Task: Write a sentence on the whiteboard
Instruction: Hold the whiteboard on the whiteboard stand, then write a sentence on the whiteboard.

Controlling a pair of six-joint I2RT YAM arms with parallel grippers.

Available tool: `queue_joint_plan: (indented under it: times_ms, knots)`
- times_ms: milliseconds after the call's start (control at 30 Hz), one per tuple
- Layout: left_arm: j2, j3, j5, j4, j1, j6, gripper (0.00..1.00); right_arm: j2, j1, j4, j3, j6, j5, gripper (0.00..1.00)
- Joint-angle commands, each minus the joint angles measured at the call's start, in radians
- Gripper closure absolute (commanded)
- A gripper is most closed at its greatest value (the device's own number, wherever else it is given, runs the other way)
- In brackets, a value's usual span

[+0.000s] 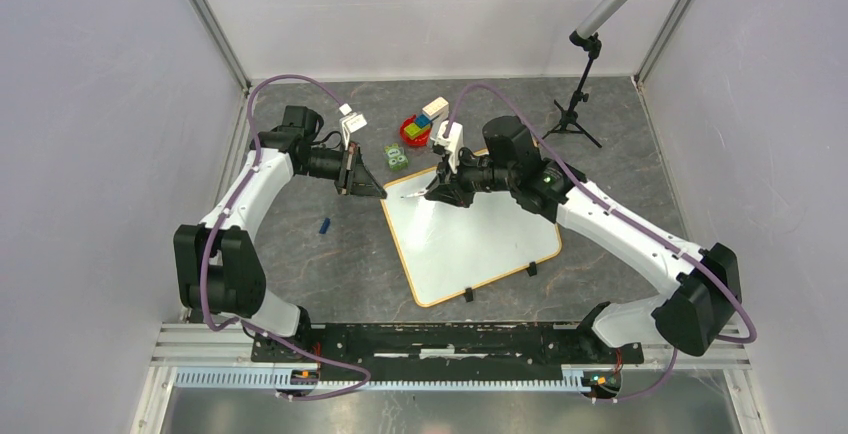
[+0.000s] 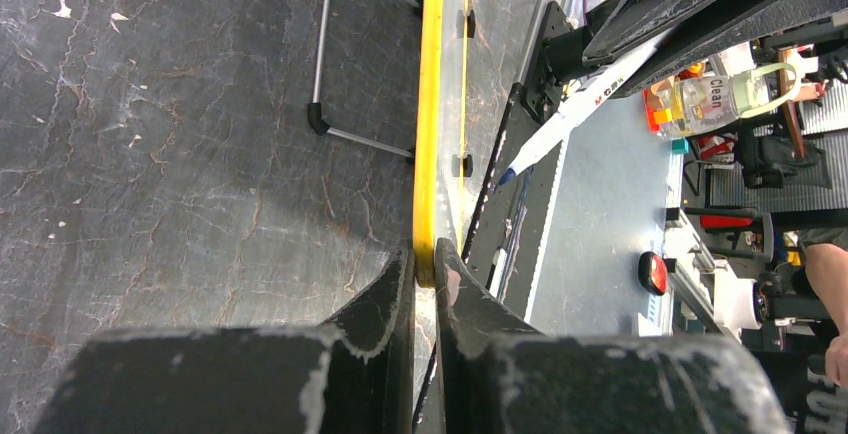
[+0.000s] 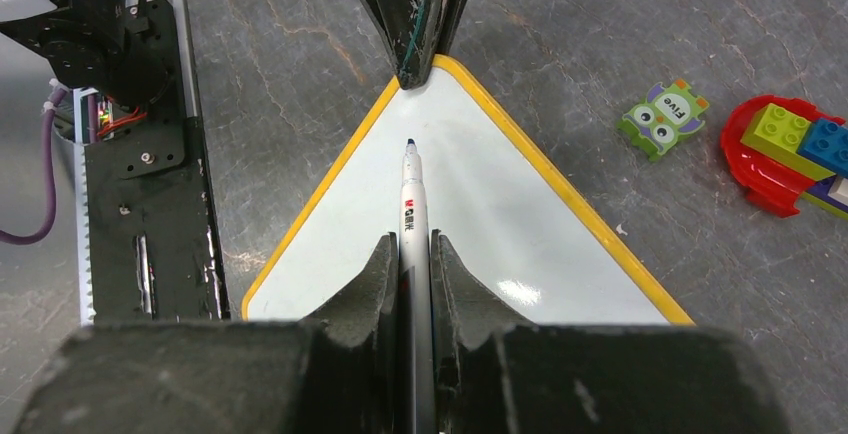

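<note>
The whiteboard (image 1: 480, 244) is raised above the dark table, white with a yellow rim (image 2: 430, 104). My left gripper (image 1: 380, 192) is shut on its far left corner, and the rim sits pinched between the fingertips (image 2: 427, 272). My right gripper (image 3: 414, 249) is shut on a white marker (image 3: 411, 194). The marker's dark tip points at that same corner, just short of the left fingers (image 3: 415, 14), over the board's face (image 3: 480, 224). In the top view the right gripper (image 1: 432, 192) hangs over the board's far edge. The sentence is out of view: the board's face shows blank.
A green owl block (image 3: 663, 117) and a red tray of toy bricks (image 3: 780, 154) lie just beyond the board. A small blue piece (image 1: 324, 224) rests on the table at left. A black tripod (image 1: 573, 114) stands at the back right. Two black clips (image 1: 468, 294) sit on the board's near edge.
</note>
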Motion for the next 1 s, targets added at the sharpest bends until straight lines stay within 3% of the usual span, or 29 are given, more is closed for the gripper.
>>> queue_joint_plan:
  times_ms: [0,967]
  knots:
    - [0.001,0.0,0.025,0.02,-0.011,-0.009,0.97,0.011,0.006,0.037,0.055,0.017,0.004,1.0]
    - [0.001,0.002,0.002,0.02,-0.029,-0.003,0.98,0.05,0.027,0.009,0.086,0.002,0.087,1.0]
